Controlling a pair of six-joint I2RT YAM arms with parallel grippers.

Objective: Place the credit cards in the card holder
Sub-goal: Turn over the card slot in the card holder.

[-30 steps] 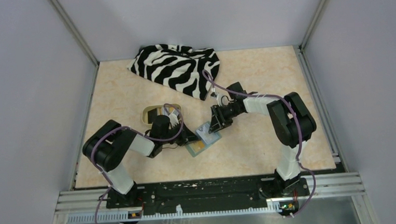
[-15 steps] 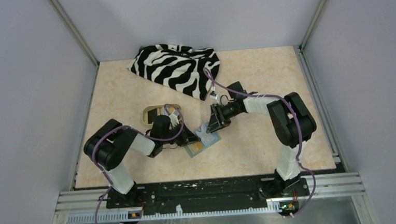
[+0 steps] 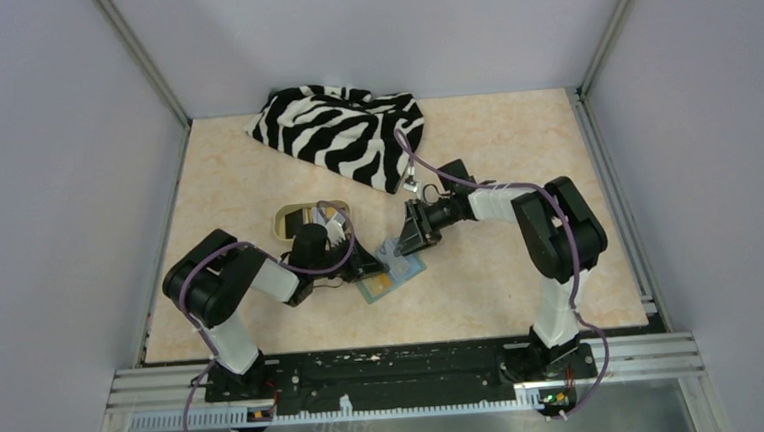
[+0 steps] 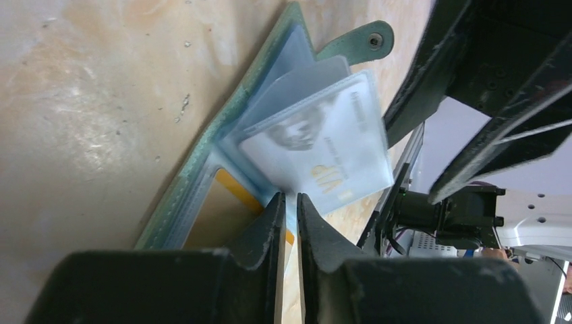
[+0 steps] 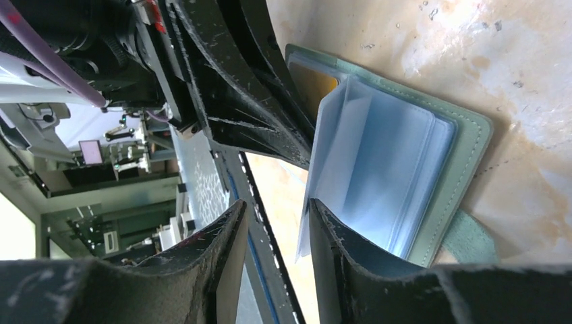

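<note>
The sage-green card holder (image 3: 399, 273) lies open on the table, its pale blue sleeves fanned up; it also shows in the left wrist view (image 4: 202, 155) and the right wrist view (image 5: 465, 155). A gold-yellow card (image 4: 233, 189) sits in a sleeve on its flat half. My left gripper (image 3: 369, 268) is open a crack, with nothing between its fingers, by a whitish card (image 4: 324, 145) that stands among the sleeves. My right gripper (image 3: 407, 243) is open (image 5: 276, 216); one finger (image 5: 337, 256) leans against the raised sleeves and nothing is between its jaws.
A tan oval dish (image 3: 283, 222) behind the left gripper holds a black card (image 3: 308, 216) and a striped one (image 3: 334, 219). A zebra-striped cloth (image 3: 338, 129) lies at the back. The two grippers are close together over the holder.
The right gripper has edged a little left toward the holder. The left gripper has stayed at the holder's far-left edge.
</note>
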